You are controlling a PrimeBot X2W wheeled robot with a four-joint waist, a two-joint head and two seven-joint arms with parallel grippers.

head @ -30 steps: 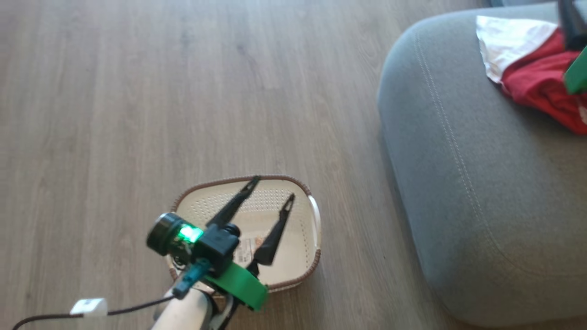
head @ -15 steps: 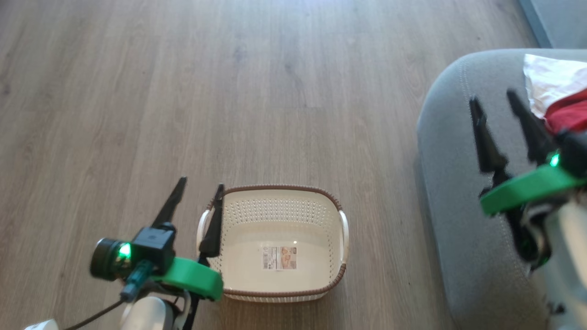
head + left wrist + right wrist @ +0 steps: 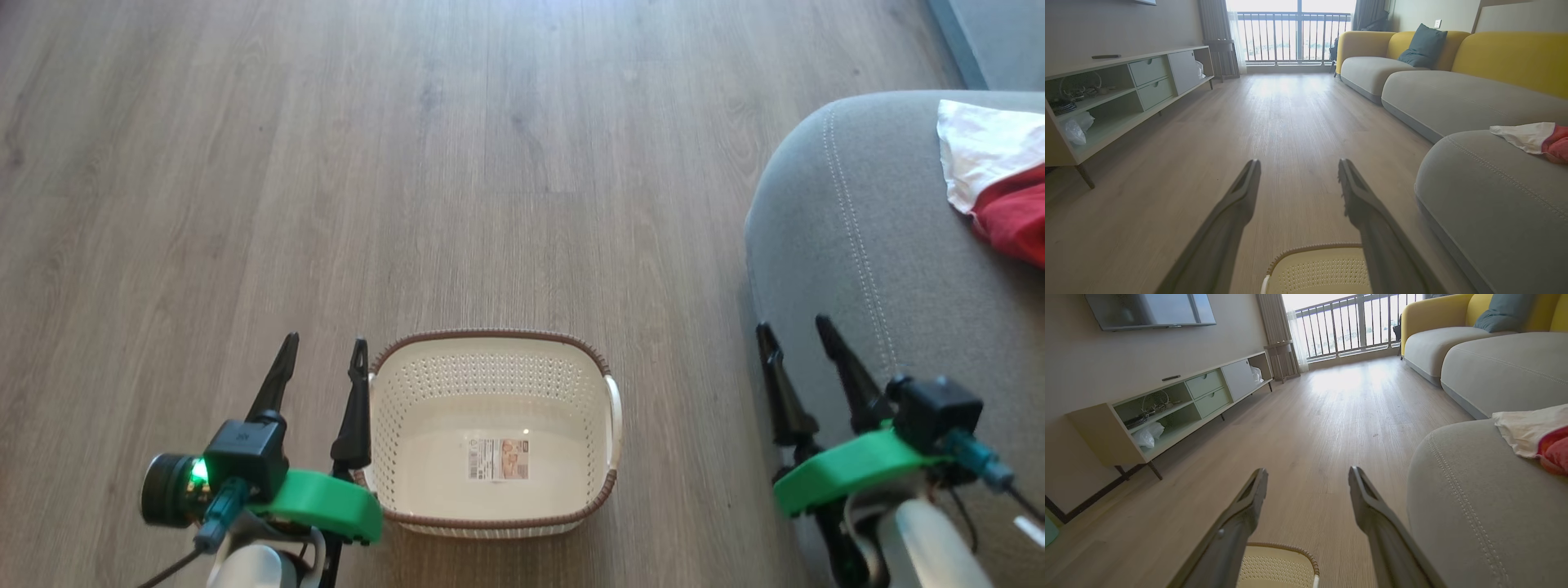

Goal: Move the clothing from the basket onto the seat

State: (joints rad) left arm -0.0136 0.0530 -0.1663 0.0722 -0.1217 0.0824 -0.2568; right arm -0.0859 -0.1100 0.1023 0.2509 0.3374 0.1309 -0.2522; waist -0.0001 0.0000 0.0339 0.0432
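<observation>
Basket (image 3: 490, 333) sits on the floor (image 3: 326, 163), base bare but for a label (image 3: 497, 459), per head cam. L gripper (image 3: 324, 341) spread, just beside basket's left side. R gripper (image 3: 792, 325) spread, by the seat's (image 3: 857, 269) near edge. Clothing (image 3: 1000, 175) lies on seat, back from its rounded corner. Wrist cams add TV stand (image 3: 1126, 90) and balcony rail (image 3: 1294, 36).

Right gripper (image 3: 1307, 473) spread wide over the floor (image 3: 1331, 416)
Basket (image 3: 1280, 565) rim beneath its fingers; clothing (image 3: 1531, 430) lies on the seat (image 3: 1474, 514) at right
</observation>
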